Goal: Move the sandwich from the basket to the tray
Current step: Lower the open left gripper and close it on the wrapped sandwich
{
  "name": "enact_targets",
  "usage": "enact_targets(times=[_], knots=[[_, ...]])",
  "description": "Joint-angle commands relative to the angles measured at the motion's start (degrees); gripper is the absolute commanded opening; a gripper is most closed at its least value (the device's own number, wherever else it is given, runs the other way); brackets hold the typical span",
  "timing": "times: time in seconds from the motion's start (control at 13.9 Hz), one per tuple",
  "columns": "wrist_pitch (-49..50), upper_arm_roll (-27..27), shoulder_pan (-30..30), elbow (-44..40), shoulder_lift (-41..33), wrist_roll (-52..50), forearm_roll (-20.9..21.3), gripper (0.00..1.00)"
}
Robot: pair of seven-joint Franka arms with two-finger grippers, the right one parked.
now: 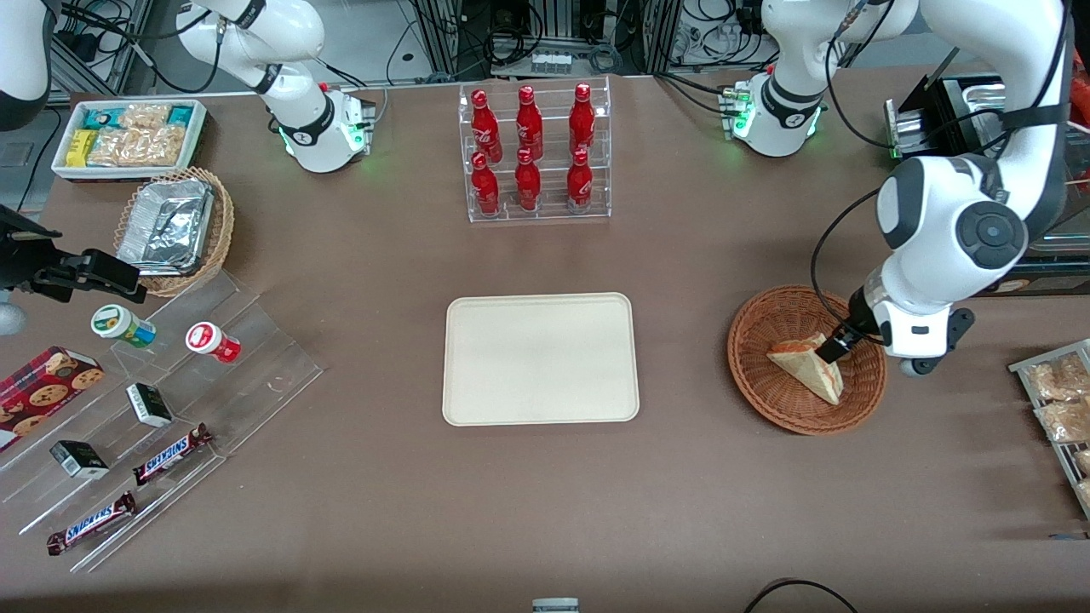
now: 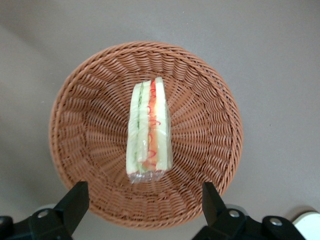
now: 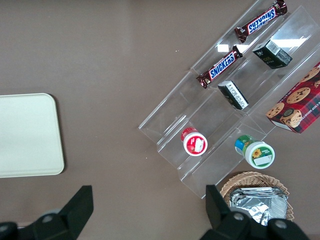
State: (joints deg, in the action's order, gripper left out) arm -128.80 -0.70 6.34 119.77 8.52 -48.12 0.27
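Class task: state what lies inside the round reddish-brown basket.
One wrapped sandwich lies in the basket; the open pincer hangs above it. The weave beneath the sandwich is covered.

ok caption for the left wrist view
Open gripper above the wrapped sandwich lying in the wicker basket.

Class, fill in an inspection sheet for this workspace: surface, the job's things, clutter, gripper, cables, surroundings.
Surface: brown table, flat.
Job's things: sandwich lies in the basket; tray bare, near the table's middle.
Clutter: cola bottles in a clear rack; Snickers bars and cookie box on a clear stand; foil container in a lighter basket; snack packs.
Gripper: left gripper hovers over the basket, fingers open, apart from the sandwich.
Cables: black cable loops along the working arm.
Surroundings: equipment and wiring at the table's edge.
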Motion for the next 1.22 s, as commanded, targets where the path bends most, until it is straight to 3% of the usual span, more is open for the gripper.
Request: enact_targets(times=[0.0,0.72,0.79,0.86,0.94,1.15], knots=[[-7.1,-0.4,0.2,5.7,-0.9,-0.7,-0.6,1.00],[-13.0,-0.6,-0.1,6.0,6.2,-0.8,-0.1,1.00],[-13.4,-0.6,-0.1,6.0,6.6,-0.9,-0.1,0.94],[-13.6,-0.6,-0.1,5.9,7.1,-1.5,-0.2,0.63],[-13.6,-0.6,-0.1,5.7,7.6,-2.2,-0.1,0.04],[-13.2,-0.6,-0.1,4.8,7.7,-2.6,-0.2,0.00]])
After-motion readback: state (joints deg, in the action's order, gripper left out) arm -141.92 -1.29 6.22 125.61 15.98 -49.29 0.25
